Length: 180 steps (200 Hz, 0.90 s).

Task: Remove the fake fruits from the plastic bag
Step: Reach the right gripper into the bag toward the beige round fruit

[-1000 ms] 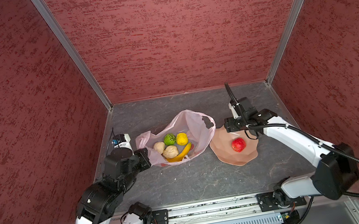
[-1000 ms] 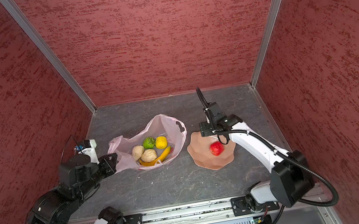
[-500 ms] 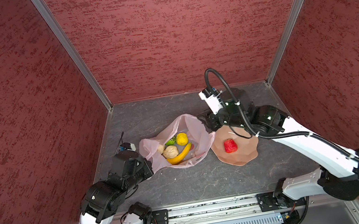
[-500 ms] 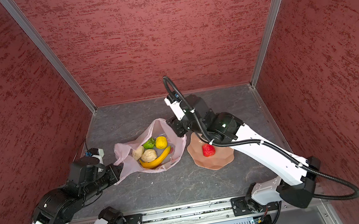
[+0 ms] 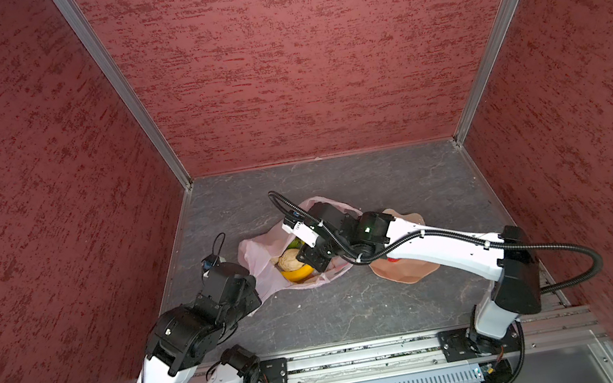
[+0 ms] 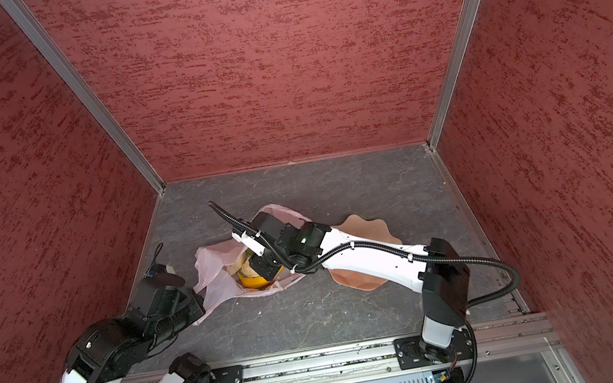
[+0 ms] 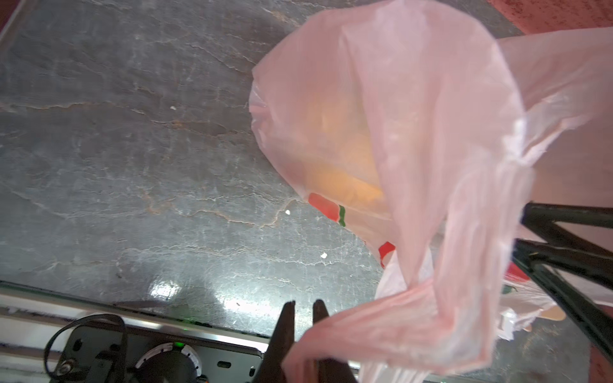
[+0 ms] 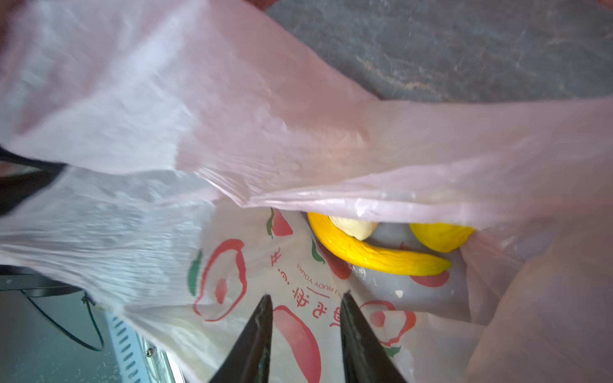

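Plainly, the plastic bag (image 5: 260, 265) lay on the grey stone-patterned desk (image 5: 357, 306), left of the middle and just left of a peach wavy-rimmed bowl (image 5: 409, 273). It was thin, crinkly, translucent pink film, printed with red fruit outlines, green leaves and a line of red lettering. Its mouth gaped toward the right arm. Its near-left handle was drawn out into a twisted strip toward the left arm.

The left gripper (image 7: 303, 303) had its fingers (image 7: 288, 331) nearly together, clamped on that handle strip. Through the film a blurred orange-yellow glow showed from inside the bag.

The right gripper (image 8: 305, 296) reached across the middle into the bag's mouth. Its fingers (image 8: 262, 331) stood apart with nothing between them, hanging over the printed inner wall, short of the fruit.

Inside, a curved yellow banana (image 8: 374, 255) lay along the bottom. A pale beige lump (image 8: 355, 227) rested against its curve, and a yellow ball (image 8: 441, 237) sat just beside its tip, half under a fold of film. In both top views a knobbly beige lump (image 5: 290, 259) sat against the yellow fruit, though I could not tell whether it was the same one. A sliver of green fruit (image 5: 295, 242) showed behind it, mostly hidden by the right wrist.
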### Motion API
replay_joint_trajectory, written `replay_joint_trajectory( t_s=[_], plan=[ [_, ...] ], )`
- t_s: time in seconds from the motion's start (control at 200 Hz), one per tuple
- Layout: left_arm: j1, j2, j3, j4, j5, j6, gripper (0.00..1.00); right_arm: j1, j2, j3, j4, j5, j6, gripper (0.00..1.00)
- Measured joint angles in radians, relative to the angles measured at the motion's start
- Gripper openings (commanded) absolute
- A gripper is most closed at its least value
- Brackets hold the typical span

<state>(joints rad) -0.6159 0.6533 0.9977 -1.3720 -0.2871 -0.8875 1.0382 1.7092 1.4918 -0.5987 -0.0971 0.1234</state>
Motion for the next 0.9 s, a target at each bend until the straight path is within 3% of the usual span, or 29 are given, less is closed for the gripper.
replay_joint_trajectory(
  t_s=[0.456, 0.651, 0.902],
  plan=[
    [-0.031, 0.105, 0.003, -0.102, -0.109, -0.178, 0.13, 0.019, 0.089, -0.153, 0.029, -0.127, -0.043, 0.34],
    [-0.051, 0.113, -0.035, -0.124, -0.140, -0.274, 0.13, 0.022, 0.118, -0.173, 0.027, -0.103, -0.069, 0.36],
    [-0.049, 0.181, -0.094, -0.127, -0.135, -0.338, 0.13, 0.015, 0.178, -0.144, 0.037, -0.046, -0.063, 0.46]
  ],
)
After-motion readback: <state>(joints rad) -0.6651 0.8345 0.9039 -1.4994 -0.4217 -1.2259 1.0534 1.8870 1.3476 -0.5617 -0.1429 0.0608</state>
